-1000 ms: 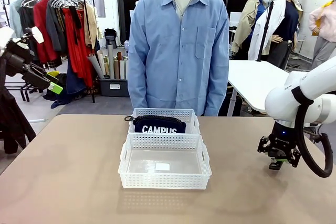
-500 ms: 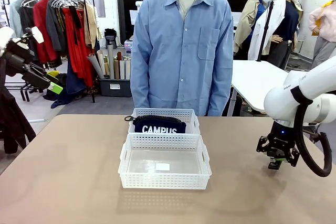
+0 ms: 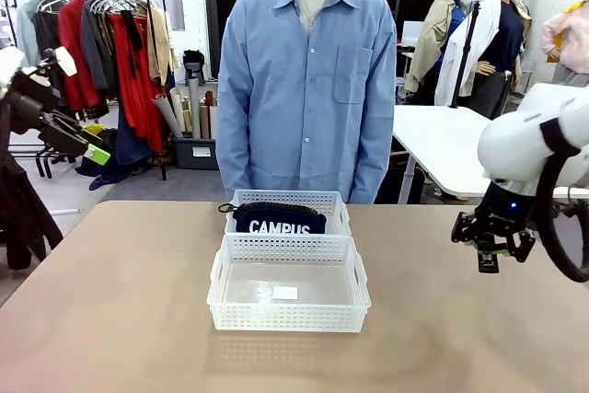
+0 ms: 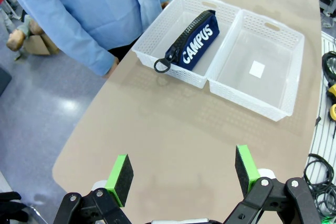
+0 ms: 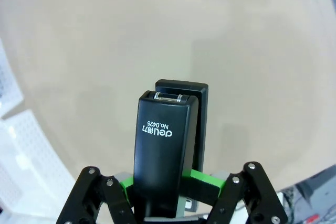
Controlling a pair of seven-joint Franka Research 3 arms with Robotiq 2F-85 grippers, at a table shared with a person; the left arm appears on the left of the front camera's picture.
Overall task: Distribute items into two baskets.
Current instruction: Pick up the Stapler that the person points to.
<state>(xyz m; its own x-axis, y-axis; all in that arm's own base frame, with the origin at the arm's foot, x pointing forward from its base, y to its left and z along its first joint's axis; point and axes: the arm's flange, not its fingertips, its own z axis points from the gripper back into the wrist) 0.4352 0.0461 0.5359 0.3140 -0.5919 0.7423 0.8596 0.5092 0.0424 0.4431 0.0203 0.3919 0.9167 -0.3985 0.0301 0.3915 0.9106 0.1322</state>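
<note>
Right hand (image 5: 165,181) clamped on black stapler (image 5: 163,145), left hand (image 4: 182,174) wide open

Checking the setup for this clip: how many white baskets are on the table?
2. The near basket holds only a label; the far basket, by the person, holds the pouch.

A plain white table (image 3: 442,140) stands behind the right gripper (image 3: 487,257). Far to its left, a metal rail of red and grey clothes (image 3: 101,34) stands on the shiny grey floor (image 3: 64,190). Below the gripper lies a tan tabletop (image 3: 110,319).
</note>
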